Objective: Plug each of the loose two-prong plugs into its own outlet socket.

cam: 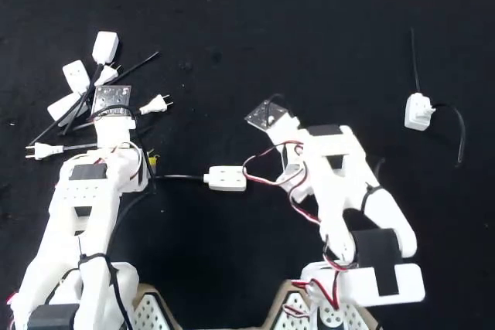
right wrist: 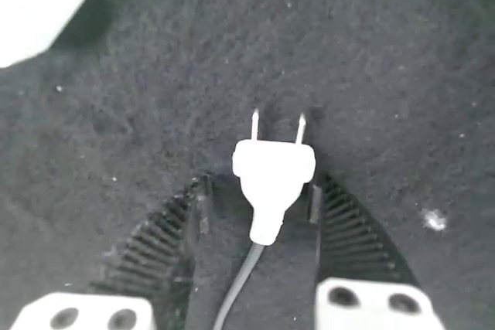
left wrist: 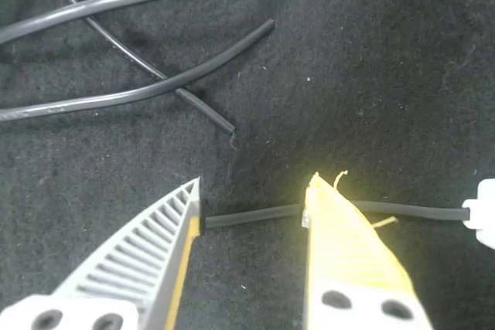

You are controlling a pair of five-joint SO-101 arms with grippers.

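Straddling plug (right wrist: 274, 168), R claw (right wrist: 260, 185) spread; L claw (left wrist: 254, 183) spread astride cable (left wrist: 247, 216).

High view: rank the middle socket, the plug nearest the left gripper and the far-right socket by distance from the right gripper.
From the right gripper:
1. middle socket, centre, just left of it in the picture.
2. far-right socket, at the right.
3. plug, on the left.

Light: bright, even, from overhead.
Glare: whites wash out against the black bench (cam: 348, 52).
Shadows: soft (beside the white block (right wrist: 35, 5), under the plug (right wrist: 272, 168)).
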